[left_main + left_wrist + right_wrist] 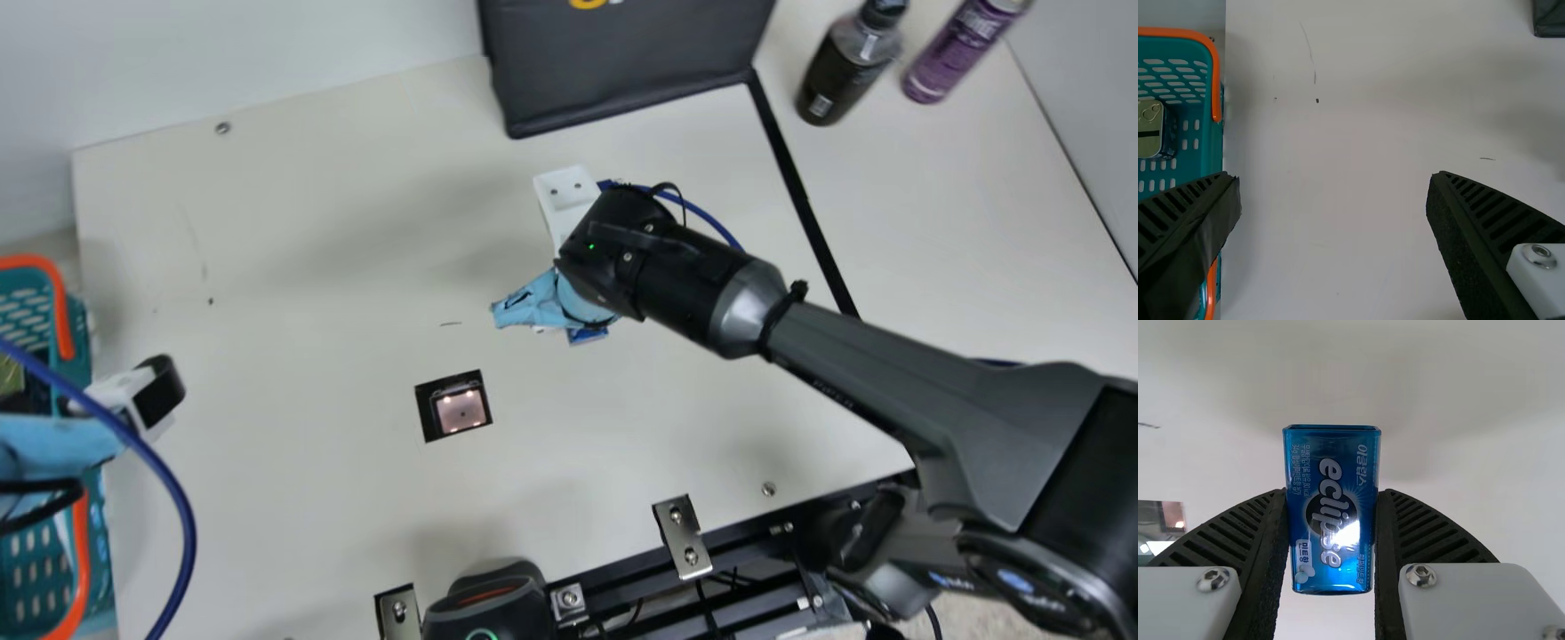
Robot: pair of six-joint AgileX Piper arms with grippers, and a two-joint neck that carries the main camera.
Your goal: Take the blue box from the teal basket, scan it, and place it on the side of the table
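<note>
Above the table in the main view, my right gripper (569,298) is right of and beyond the square scanner window (460,409), its fingertips hidden from above. In the right wrist view, my right gripper (1331,495) is shut on the blue box (1331,550), which sits lengthwise between both fingers, its printed face to the camera. At the left edge, my left gripper (153,397) hangs over the inner side of the teal basket (82,347). Seen in the left wrist view, my left gripper (1333,177) stands open with nothing between its fingers; the basket (1213,150) is beside it.
A tin (1150,130) lies in the basket. A black case (622,62) stands at the table's far side, with a dark bottle (845,71) and a purple can (960,49) at far right. A black device (489,604) and metal brackets (683,538) line the near edge.
</note>
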